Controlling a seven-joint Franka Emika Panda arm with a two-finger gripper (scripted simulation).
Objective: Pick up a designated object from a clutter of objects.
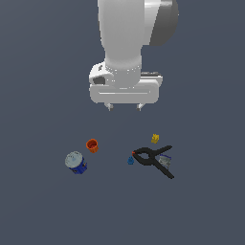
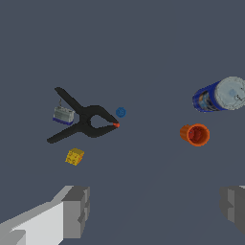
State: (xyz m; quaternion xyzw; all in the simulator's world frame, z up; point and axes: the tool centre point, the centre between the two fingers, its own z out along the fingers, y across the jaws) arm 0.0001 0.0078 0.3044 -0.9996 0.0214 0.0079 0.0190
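The designated object, a tiny yellow blocky piece point(image 1: 155, 138) point(image 2: 74, 156), lies on the grey floor just beyond the black spring clamp point(image 1: 154, 160) point(image 2: 82, 121). Around it the clutter holds a tiny blue piece point(image 1: 130, 161) point(image 2: 120, 112) at the clamp's orange tip, a small pale box point(image 1: 165, 160) point(image 2: 63, 115) under the clamp's handles, an orange cup point(image 1: 92, 145) point(image 2: 195, 134) and a blue-and-white can point(image 1: 75, 162) point(image 2: 220, 94). My gripper point(image 1: 124, 106) point(image 2: 153, 208) hangs open well above the floor, holding nothing, to the exterior view's left of the yellow piece.
The floor is a plain dark grey surface with no edges in view. The cup and the can sit to the exterior view's left, apart from the clamp group.
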